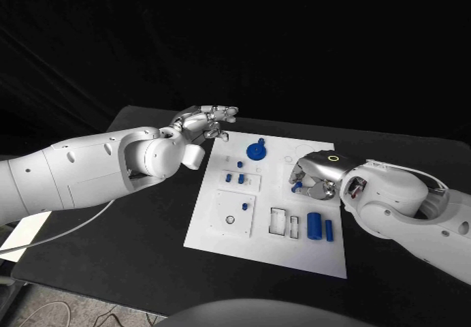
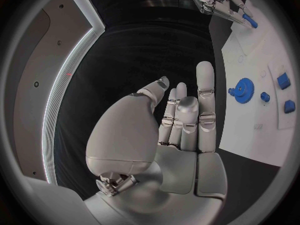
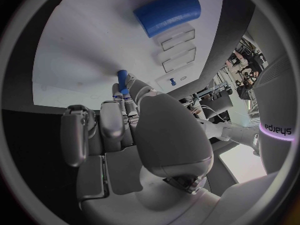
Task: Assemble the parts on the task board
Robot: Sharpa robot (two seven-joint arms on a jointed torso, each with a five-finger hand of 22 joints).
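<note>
My right hand (image 3: pixel 134 135) pinches a small blue peg (image 3: pixel 122 80) over the board (image 1: pixel 226 235); next, I judge, seat it in its hole. My left hand (image 2: pixel 181 120) hovers, fingers apart, holding nothing.

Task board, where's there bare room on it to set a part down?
The task board's near edge, below the big blue cylinder and slots, is bare. So is the strip between gear and right hand. It is crowded around the small pegs.

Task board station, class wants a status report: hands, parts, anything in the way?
Left hand open, off the task board. Right hand pinching a small blue peg above the board. Nothing in the way.
</note>
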